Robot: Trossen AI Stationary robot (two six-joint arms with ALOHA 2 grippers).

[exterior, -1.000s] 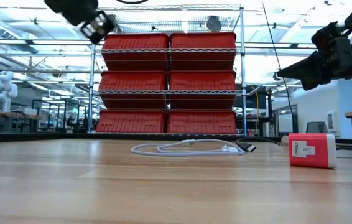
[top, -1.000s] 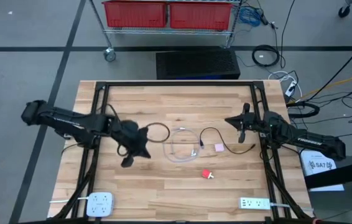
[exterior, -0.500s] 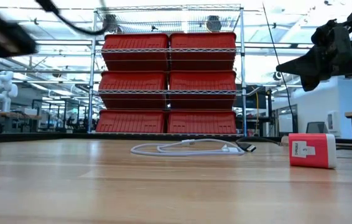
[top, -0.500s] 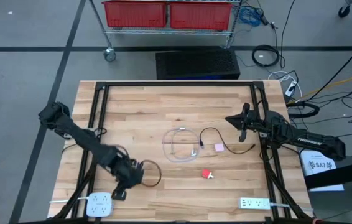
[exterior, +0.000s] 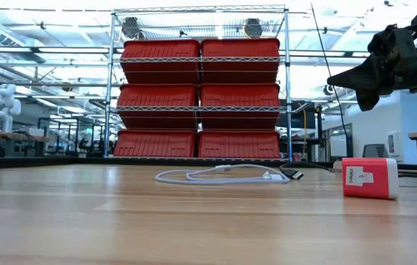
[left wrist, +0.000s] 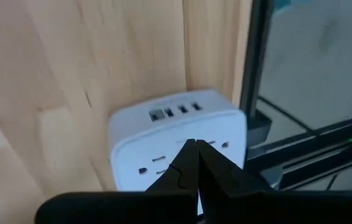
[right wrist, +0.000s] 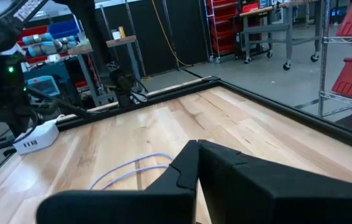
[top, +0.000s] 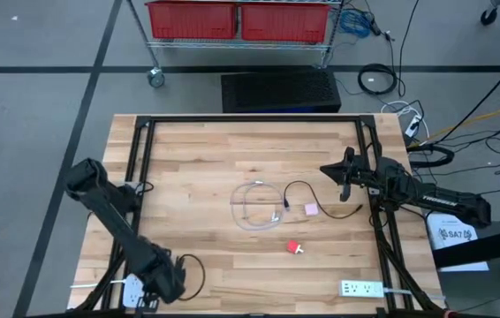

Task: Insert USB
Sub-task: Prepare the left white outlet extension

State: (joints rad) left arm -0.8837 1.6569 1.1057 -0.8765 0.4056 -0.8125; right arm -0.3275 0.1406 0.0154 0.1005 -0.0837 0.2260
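Here, the left gripper [left wrist: 194, 152] hangs directly over a white power hub [left wrist: 176, 140] at the near left corner of the wooden table [top: 206, 159], its two dark fingers pressed together with nothing between them. Just beyond the fingertips, on the hub's side face, runs a short row of small USB ports [left wrist: 176, 112]; the black table frame [left wrist: 257, 68] stands just beside the hub. The right gripper [top: 342, 177] hovers clenched and empty above the table's right side. Just off its tip toward the table's middle lie a black cable [top: 299, 190] and a coiled white USB cable [top: 254, 208], a small pink square [top: 311, 209] near them, and a red block [top: 294, 246] nearer the front edge. A white power strip [top: 362, 288] lies at the front right corner.
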